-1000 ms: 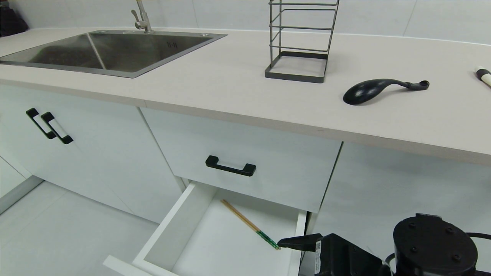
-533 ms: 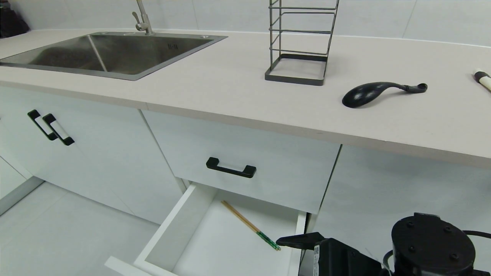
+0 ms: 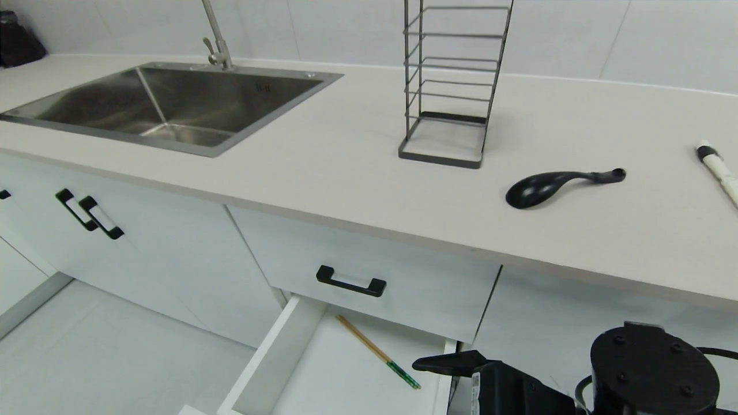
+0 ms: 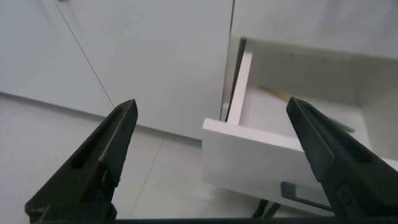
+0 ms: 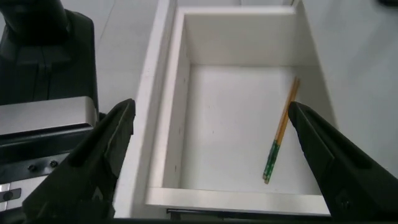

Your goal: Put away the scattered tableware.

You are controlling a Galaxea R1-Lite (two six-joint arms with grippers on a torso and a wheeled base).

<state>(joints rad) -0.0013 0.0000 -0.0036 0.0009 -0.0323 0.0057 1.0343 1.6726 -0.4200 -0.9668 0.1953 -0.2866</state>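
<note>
A black spoon (image 3: pixel 562 185) lies on the beige counter (image 3: pixel 346 167), right of a wire rack (image 3: pixel 450 86). A white utensil with a black end (image 3: pixel 718 173) lies at the counter's far right edge. Below the counter, the lower drawer (image 3: pixel 271 357) is pulled out, and a pair of chopsticks (image 3: pixel 377 351) with green tips lies on its floor. My right gripper (image 5: pixel 210 106) hangs open over that drawer (image 5: pixel 168 124), above the chopsticks (image 5: pixel 280 134); in the head view it (image 3: pixel 439 364) sits by the drawer's right side. My left gripper (image 4: pixel 210 106) is open, low in front of the drawer (image 4: pixel 261 155).
A steel sink (image 3: pixel 173 104) with a tap (image 3: pixel 216 40) fills the counter's left part. A shut drawer with a black handle (image 3: pixel 350 282) sits above the open one. Cabinet doors with black handles (image 3: pixel 89 213) stand to the left, over bare floor (image 3: pixel 86 357).
The head camera has risen or tilted, so the whole picture has shifted down. Spoon, chopsticks and drawer keep their places, and the right gripper stays by the drawer.
</note>
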